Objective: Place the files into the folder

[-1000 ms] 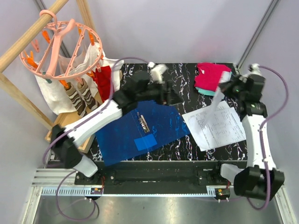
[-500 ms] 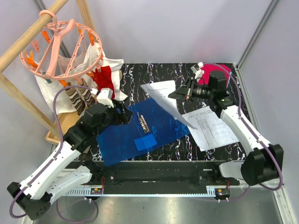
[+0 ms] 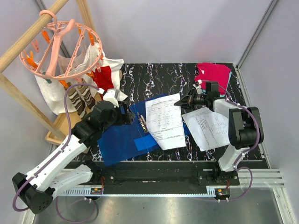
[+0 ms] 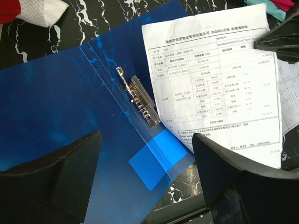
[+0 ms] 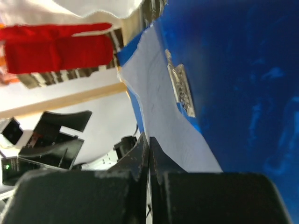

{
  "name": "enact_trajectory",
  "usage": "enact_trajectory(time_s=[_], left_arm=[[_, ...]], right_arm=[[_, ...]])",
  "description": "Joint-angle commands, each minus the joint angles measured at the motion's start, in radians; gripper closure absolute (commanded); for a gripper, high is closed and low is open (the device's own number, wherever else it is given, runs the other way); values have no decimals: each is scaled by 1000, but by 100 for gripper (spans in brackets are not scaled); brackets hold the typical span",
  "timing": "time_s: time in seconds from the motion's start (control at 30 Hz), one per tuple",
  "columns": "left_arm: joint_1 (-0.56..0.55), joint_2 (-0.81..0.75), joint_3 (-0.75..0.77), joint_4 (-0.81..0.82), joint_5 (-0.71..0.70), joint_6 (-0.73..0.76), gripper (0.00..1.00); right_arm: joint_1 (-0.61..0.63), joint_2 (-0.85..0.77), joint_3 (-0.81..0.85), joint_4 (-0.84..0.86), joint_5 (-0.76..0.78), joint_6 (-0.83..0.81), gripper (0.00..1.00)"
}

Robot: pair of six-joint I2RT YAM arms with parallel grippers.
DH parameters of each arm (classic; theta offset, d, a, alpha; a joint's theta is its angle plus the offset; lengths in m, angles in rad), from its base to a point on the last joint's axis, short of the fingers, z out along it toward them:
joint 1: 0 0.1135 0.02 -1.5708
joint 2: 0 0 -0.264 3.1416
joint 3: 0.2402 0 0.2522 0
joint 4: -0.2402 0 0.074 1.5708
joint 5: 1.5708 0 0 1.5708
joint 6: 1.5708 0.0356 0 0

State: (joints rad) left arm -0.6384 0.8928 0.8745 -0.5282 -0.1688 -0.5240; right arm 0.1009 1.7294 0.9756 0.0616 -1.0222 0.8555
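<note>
Right gripper (image 3: pixel 188 100): clamped thin on the far right corner of one printed sheet (image 3: pixel 164 121); its wrist view shows the fingers pressed together with the paper edge between them.
Sheet position: held up by its far right corner over the right leaf of the open blue folder (image 3: pixel 122 137), left edge just beside the metal clip (image 4: pixel 139 103), right side running past the folder's edge.
Sheet axis: long side runs far to near, roughly parallel to the clip.
Direction from right gripper: the sheet stretches leftward and toward the arm bases; the clip lies further left.
Left gripper (image 3: pixel 125 112): spread wide and holding nothing, fingers (image 4: pixel 51 182) hovering over the folder's left leaf.
Nearer arm: the left gripper is nearer the clip and spine; only the right touches paper.
Remaining sheets (image 3: pixel 216 128): flat on the marbled table (image 3: pixel 154 72), just right of the folder.
Next move, as I judge it: release the corner, then nudge the sheet left under the clip.
Writing: a heading in Chinese characters above a ruled table with figures, too small to read surely.
Other marks: a lighter blue tab (image 4: pixel 152 159) at the folder's near edge, blank.
</note>
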Motion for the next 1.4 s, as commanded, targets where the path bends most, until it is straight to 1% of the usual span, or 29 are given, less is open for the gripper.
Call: enact_trajectory(time_s=[0.0,0.03,0.07,0.1,0.13,0.17,0.2,0.33,0.4,0.53,0.77,0.97,1.1,1.37], left_arm=[[5,8,18,57,25,1,17],[5,15,20,62,34,2,17],[6,20,20,66,38,1,17],[5,24,21,71,48,1,18],[5,31,20,73,61,1,17],[5,32,18,76,64,-1,17],[5,34,15,79,69,-2,17],[6,41,6,82,86,1,18],[5,43,4,83,91,5,17],[6,47,12,82,103,13,17],[8,63,14,92,112,15,17],[8,57,3,96,123,10,17],[9,40,-2,91,117,12,17],[11,32,0,82,112,16,17]], right_arm=[[6,85,164,-127,4,-151,100],[6,129,188,-162,16,-218,100],[6,145,213,-266,51,-264,100],[14,157,272,-325,150,-321,100],[23,186,300,-371,184,-419,100],[29,203,329,-455,210,-459,100],[33,222,368,-482,249,-487,100],[33,294,419,-520,264,-597,100],[34,314,436,-525,240,-628,100],[37,358,451,-520,248,-705,100],[85,377,477,-487,250,-740,100],[88,387,489,-427,254,-704,100],[92,417,529,-408,223,-687,100],[118,435,589,-410,212,-746,100]])
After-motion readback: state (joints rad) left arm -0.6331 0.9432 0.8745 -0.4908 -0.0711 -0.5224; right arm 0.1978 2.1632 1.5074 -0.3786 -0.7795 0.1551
